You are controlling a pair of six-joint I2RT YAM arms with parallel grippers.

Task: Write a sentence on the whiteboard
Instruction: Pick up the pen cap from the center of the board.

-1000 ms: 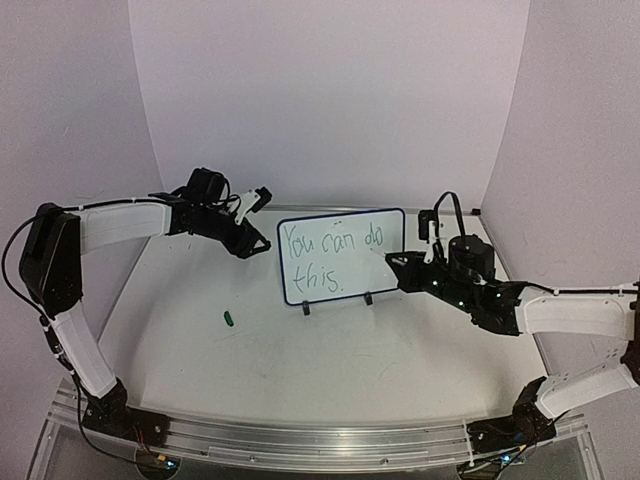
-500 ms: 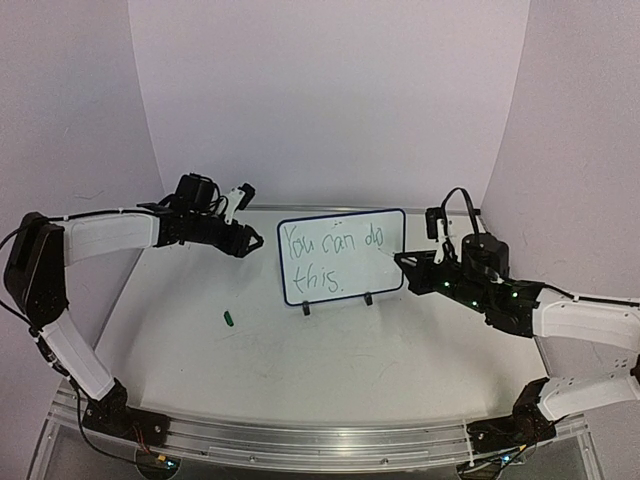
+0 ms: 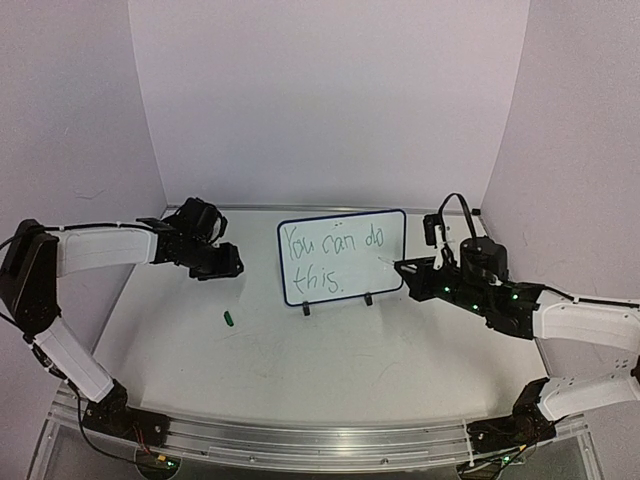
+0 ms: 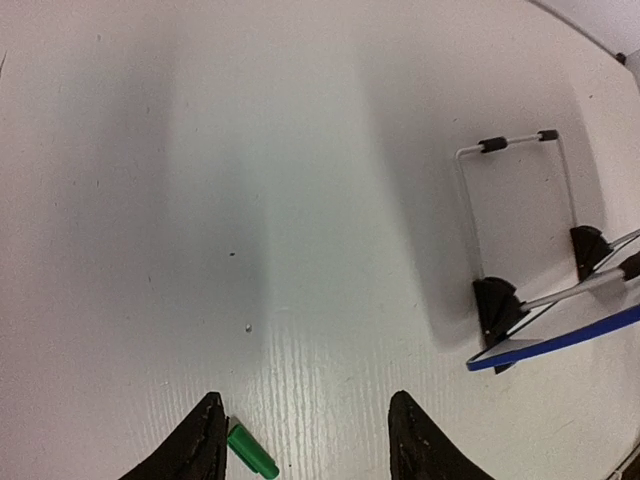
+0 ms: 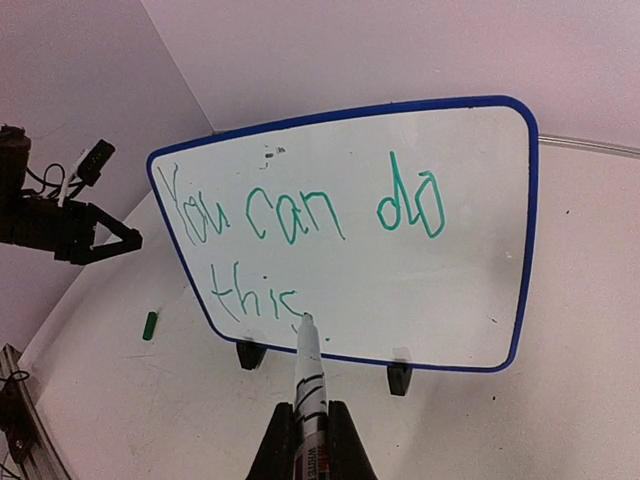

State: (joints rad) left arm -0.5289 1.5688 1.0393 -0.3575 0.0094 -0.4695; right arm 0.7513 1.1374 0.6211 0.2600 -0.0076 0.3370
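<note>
Shows right gripper (image 5: 305, 435) clamped on marker (image 5: 307, 370), tip at whiteboard (image 5: 450, 290), 6 o'clock of sentence (image 5: 290, 215); left gripper (image 4: 305, 440) parted, empty; green cap (image 3: 229, 318) at whiteboard's 8 o'clock.

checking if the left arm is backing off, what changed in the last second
The left hand swung away from the whiteboard's left edge and dipped toward the table, open and empty, near the green cap. The right hand shifted only slightly, keeping its grip on the marker, tip by the end of "this". Whiteboard and cap stayed put.
</note>
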